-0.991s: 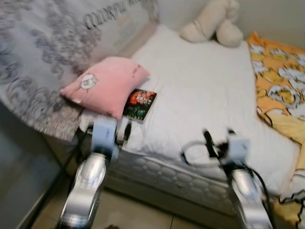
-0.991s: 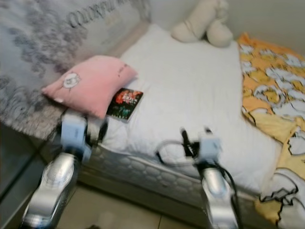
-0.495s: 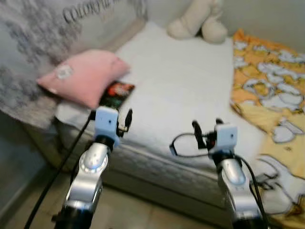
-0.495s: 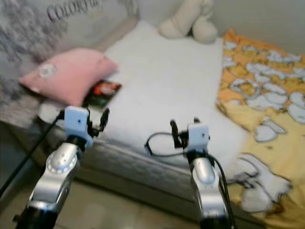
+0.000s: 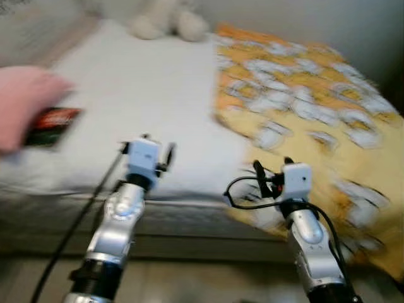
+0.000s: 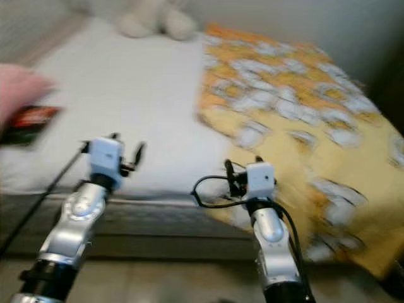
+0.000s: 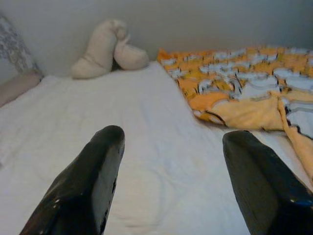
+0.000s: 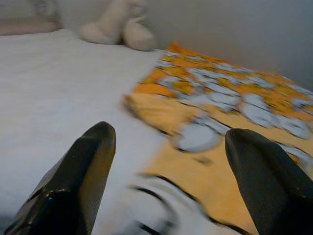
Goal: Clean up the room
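Rumpled orange-and-white blanket (image 5: 303,107) on bed (image 5: 145,95)

1. A bed (image 5: 145,101) with a white sheet carried everything listed below.
2. A yellow blanket (image 5: 303,107) with a white pattern covered its right part and hung over the near edge.
3. A cream soft toy (image 7: 105,49) lay at the far end, by the wall.
4. A pink pillow (image 5: 22,107) lay at the left edge.
5. A dark book (image 5: 53,125) lay against the pillow.

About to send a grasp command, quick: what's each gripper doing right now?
Left gripper: open, holding nothing, above the white sheet.
Right gripper: open, holding nothing, near the orange blanket.
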